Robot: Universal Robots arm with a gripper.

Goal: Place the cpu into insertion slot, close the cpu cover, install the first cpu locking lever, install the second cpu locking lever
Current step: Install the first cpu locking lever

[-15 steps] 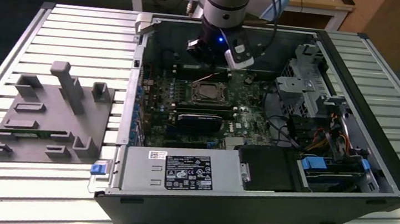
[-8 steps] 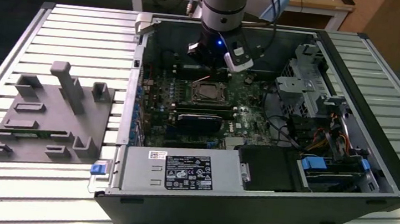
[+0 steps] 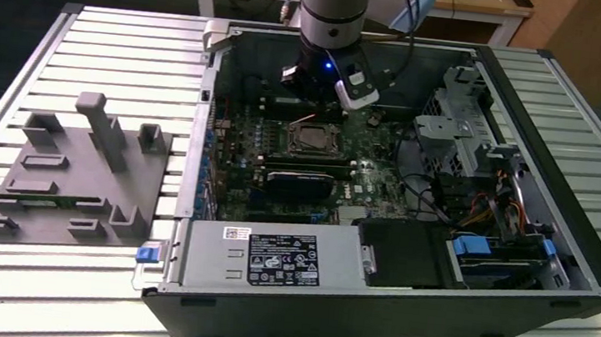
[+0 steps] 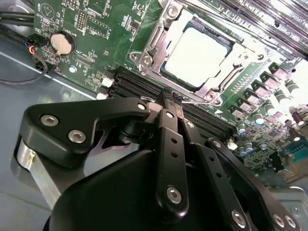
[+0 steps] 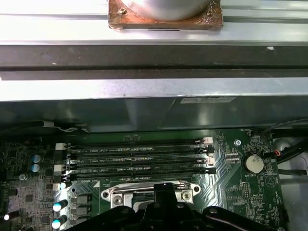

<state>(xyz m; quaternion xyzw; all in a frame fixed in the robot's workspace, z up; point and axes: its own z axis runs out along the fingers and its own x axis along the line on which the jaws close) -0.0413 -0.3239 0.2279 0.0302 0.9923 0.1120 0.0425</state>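
The pincer (image 4: 173,98) is nearest the lens in the second wrist view. Its black linkages fill the foreground and its two fingers are clenched tip to tip, with nothing visibly between them.

Just past the tips, a thin silver rod (image 4: 199,102) sticks up from the socket's corner, at an angle to the memory slots (image 5: 139,159). It is judged to be one of the locking levers. Whether the tips touch it cannot be told.

Governing relation: in the exterior view the pincer hangs over the far edge of the insertion slot (image 4: 153,61), where the socket meets the memory slots. The cpu (image 4: 198,54) therefore lies just to the near side of the tips and below them. Being square, the chip has no long axis to speak of, and its edges run true with the motherboard (image 4: 96,19).

Condition of the task's thing:
- The cpu sits flat inside the insertion slot, its pale silvery top bare and unmarked.
- The cpu cover (image 4: 239,54) appears to lie down around it, framing the chip through its cut-out.
- One lever appears unlatched; whether the other is latched cannot be told.

Surroundings:
- A coin cell (image 4: 63,42) sits on the board, well apart from the socket.
- The open computer case (image 3: 375,311) lies on a slatted metal desk (image 3: 124,41).
- A grey fixture block (image 3: 76,170) stands well apart from the case, on the exterior view's left.
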